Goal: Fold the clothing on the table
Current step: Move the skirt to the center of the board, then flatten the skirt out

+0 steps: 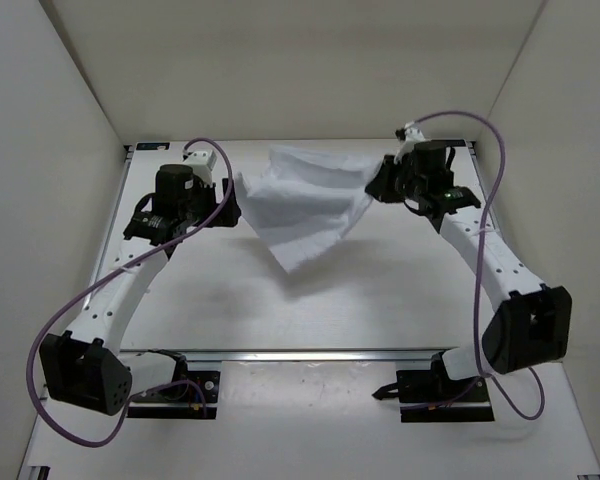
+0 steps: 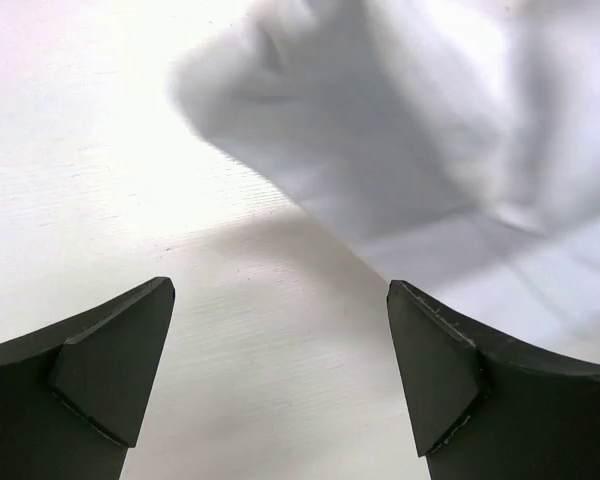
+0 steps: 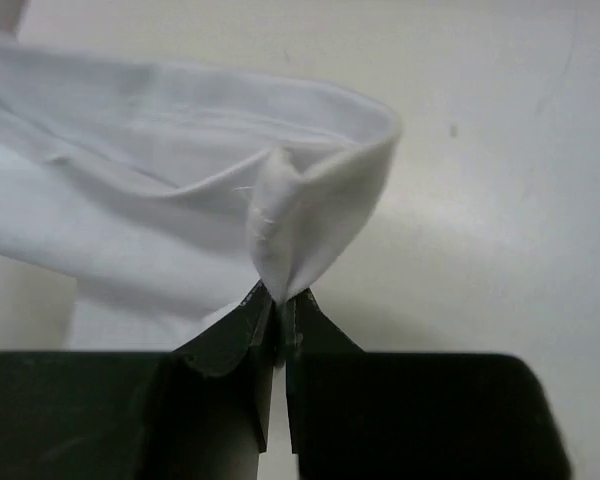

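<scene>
Nearest the overhead camera, at 6 o'clock, the black arm bases (image 1: 170,390) sat on the near edge of the large flat white table (image 1: 380,300), whose middle was bare apart from a soft shadow. Further out, at about 9 o'clock of the cloth, the black two-finger left gripper (image 2: 280,370) had its jaws spread wide with nothing between them; fabric showed only beyond its fingertips. Just past it, the thin, wrinkled, plain white clothing (image 1: 300,205) hung bunched above the far half of the table, one corner drooping toward 6 o'clock. Whether that corner touched the surface could not be told. At 3 o'clock of the cloth, the black two-finger right gripper (image 3: 277,310) was clamped tight on a pinched fold of the hem, carrying the garment's weight. Judged from this, the task was at an early stage: no clean fold existed, and the clothing remained to be spread flat and then folded over.
</scene>
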Motion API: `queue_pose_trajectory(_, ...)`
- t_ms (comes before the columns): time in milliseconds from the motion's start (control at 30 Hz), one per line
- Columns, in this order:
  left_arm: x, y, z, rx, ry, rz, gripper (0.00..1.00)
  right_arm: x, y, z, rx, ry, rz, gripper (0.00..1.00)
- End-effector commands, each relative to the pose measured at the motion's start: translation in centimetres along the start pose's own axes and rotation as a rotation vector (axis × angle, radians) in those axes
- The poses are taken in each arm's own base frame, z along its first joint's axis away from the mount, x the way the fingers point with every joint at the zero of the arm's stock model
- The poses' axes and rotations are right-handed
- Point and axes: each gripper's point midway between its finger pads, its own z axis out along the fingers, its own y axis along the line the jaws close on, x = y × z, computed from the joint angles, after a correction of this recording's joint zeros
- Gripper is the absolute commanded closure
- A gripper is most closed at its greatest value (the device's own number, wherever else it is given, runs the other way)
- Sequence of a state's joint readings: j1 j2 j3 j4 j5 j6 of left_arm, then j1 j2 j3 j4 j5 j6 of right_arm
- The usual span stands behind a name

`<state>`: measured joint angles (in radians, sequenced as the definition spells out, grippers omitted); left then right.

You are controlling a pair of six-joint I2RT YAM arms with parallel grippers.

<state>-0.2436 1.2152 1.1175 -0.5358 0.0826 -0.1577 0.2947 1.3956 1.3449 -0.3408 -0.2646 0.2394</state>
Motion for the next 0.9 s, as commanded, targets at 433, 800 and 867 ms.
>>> queue_pose_trajectory(433, 5.4, -4.9, 5.0, 0.147, 0.164, 0.037, 0.01, 14.8, -15.0, -4.1, 0.406, 0.137, 0.290, 0.67)
queue_pose_trajectory(800, 8.7, -12.2, 8.7, 0.364, 0.264, 0.002, 0.10, 13.1, -9.4, -2.1, 0.213, 0.116, 0.207, 0.67)
queue_pose_trajectory(867, 9.2, -14.5, 8.6, 0.441, 0.249, -0.059, 0.47, 13.4, -7.1, 0.8, 0.087, 0.154, 0.202, 0.75)
